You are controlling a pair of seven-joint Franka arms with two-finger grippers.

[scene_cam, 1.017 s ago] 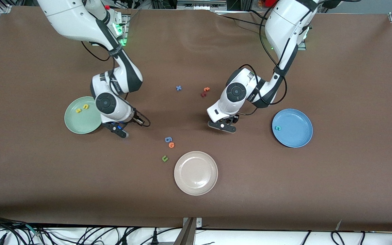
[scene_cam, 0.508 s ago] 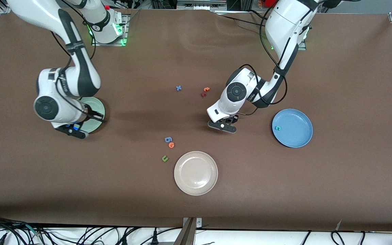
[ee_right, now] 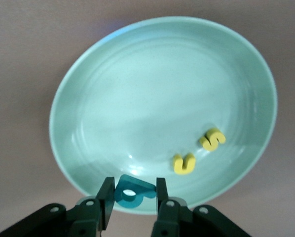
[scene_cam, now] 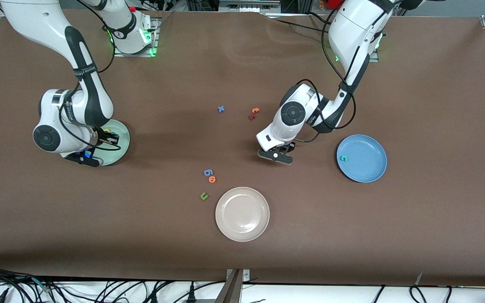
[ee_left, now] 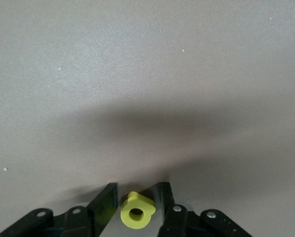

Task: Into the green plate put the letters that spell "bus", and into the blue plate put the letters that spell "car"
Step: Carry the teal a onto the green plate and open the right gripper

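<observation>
Both grippers have one foam letter each between their fingers.

The teal "c" (scene_cam: 343, 158) lies in the blue plate (scene_cam: 371, 168), toward the left arm's end of the table. Beside that plate, low over bare table, the left gripper (ee_left: 135, 207) is open with the yellow "a" (ee_left: 136, 213) between its fingers. The right gripper (ee_right: 132, 197) pinches the teal "b" (ee_right: 131, 191) over the green plate (ee_right: 152, 94) rim; the yellow "u" (ee_right: 184, 163) and yellow "s" (ee_right: 212, 139) lie inside.
</observation>
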